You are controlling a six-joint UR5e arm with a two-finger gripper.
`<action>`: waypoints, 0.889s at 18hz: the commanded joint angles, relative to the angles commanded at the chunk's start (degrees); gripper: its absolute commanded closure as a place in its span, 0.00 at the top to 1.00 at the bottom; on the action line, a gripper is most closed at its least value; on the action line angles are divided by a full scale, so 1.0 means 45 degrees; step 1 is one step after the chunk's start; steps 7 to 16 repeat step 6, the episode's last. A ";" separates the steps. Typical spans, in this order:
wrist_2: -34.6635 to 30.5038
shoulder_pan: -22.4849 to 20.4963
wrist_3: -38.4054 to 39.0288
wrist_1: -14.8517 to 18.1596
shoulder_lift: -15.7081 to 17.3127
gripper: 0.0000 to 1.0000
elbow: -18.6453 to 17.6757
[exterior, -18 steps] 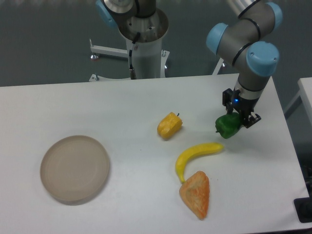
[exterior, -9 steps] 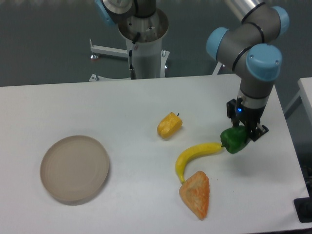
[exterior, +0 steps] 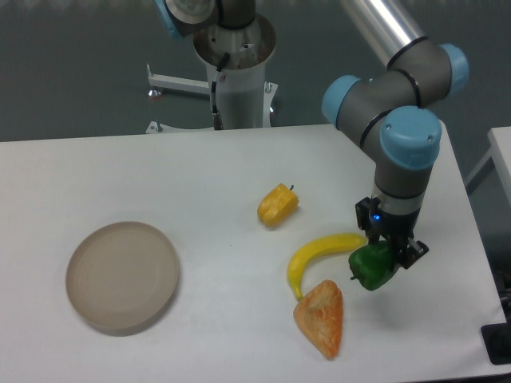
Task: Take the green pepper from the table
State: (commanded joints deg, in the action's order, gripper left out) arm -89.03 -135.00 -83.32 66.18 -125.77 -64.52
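Round beige plate (exterior: 123, 276) at the left of the white table (exterior: 200, 175), yellow pepper (exterior: 277, 205) mid-table, banana (exterior: 318, 257) above an orange wedge (exterior: 321, 317), gripper (exterior: 386, 257) grasping the green pepper (exterior: 371, 267) just right of the banana

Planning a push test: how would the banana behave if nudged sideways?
The banana lies flat on its curve on the table, so it would probably pivot rather than roll. It looks stiff and smooth, so it would likely slide easily, perhaps beneath the green pepper held above the table.
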 joint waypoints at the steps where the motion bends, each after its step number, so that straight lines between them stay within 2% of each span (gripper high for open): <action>1: 0.0000 0.0039 0.0039 0.0000 -0.0020 0.30 0.0020; 16: -0.0020 0.0176 0.0235 -0.0020 -0.0079 0.30 0.0020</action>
